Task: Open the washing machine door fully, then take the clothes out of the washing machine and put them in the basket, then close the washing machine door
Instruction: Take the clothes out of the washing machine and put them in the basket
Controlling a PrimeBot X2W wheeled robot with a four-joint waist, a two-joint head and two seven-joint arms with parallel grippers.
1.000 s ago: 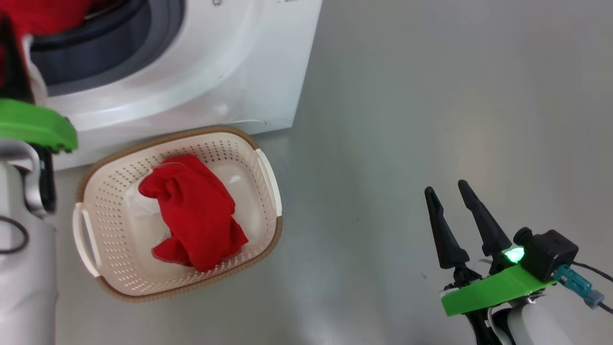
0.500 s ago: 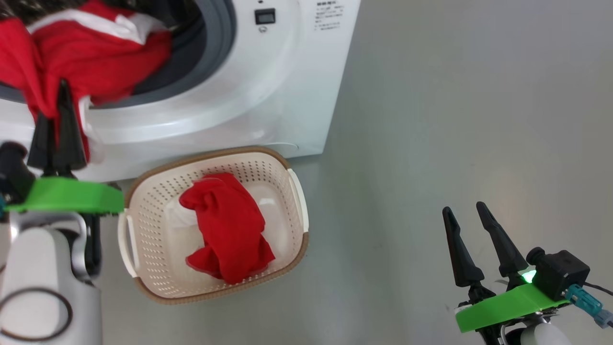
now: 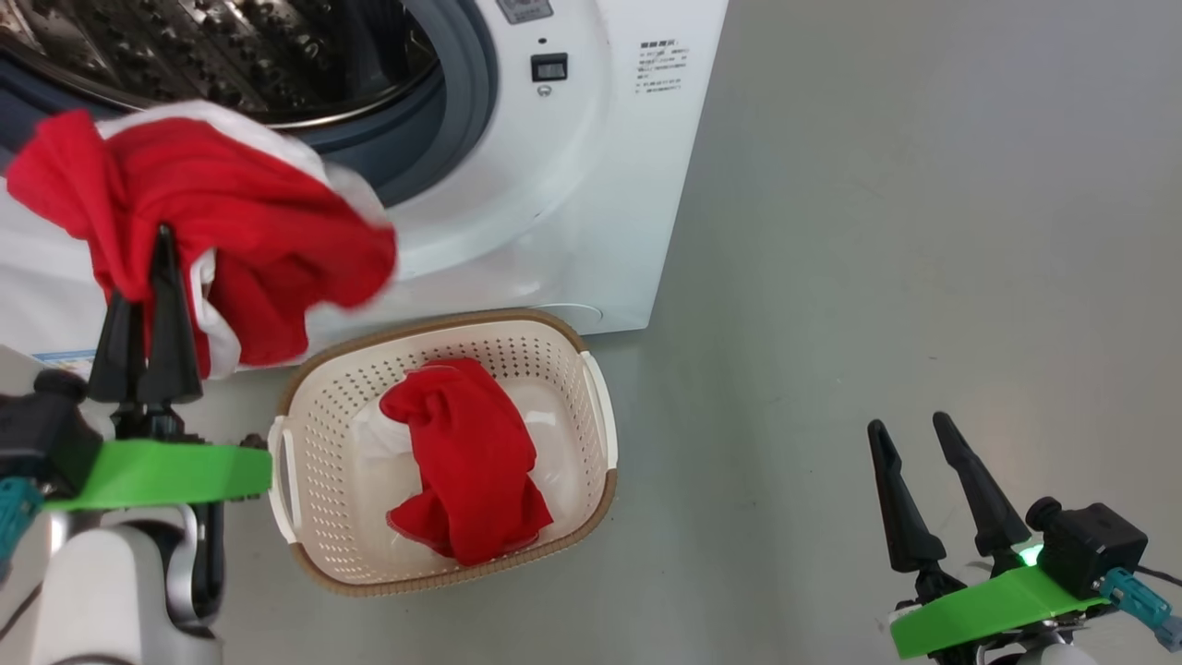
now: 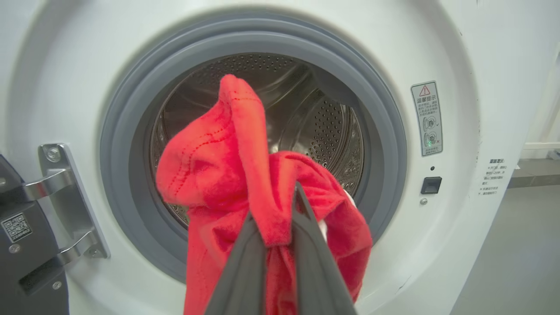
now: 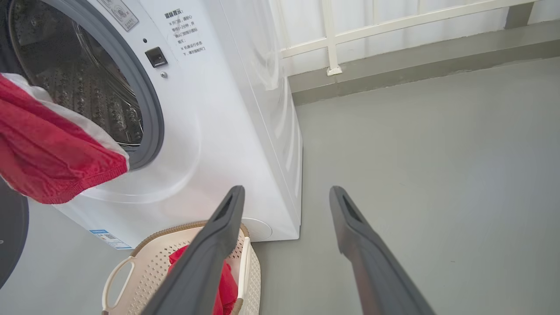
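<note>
The white washing machine [image 3: 591,185] stands at the upper left, its steel drum [image 3: 231,55] exposed. Its black door [image 4: 26,249] hangs swung aside on the hinge at the left of the left wrist view. My left gripper [image 3: 146,268] is shut on a red garment with white trim [image 3: 249,231], which hangs in front of the opening, up and left of the basket. The same grip shows in the left wrist view: gripper [image 4: 274,210], cloth [image 4: 218,166]. The cream basket [image 3: 434,325] sits on the floor below the machine with another red garment [image 3: 466,462] in it. My right gripper [image 3: 910,425] stands open, holding nothing, well right of the basket.
Grey floor [image 3: 877,231] stretches to the right of the machine and basket. A white railing [image 5: 332,39] on a low grey kerb runs behind the machine. The dark edge of the door [image 5: 11,232] sits left of the basket [image 5: 175,229].
The camera has shifted, so the whole scene sits lower and further right. My left gripper has drawn the red garment out of the drum opening. The right gripper has stayed open.
</note>
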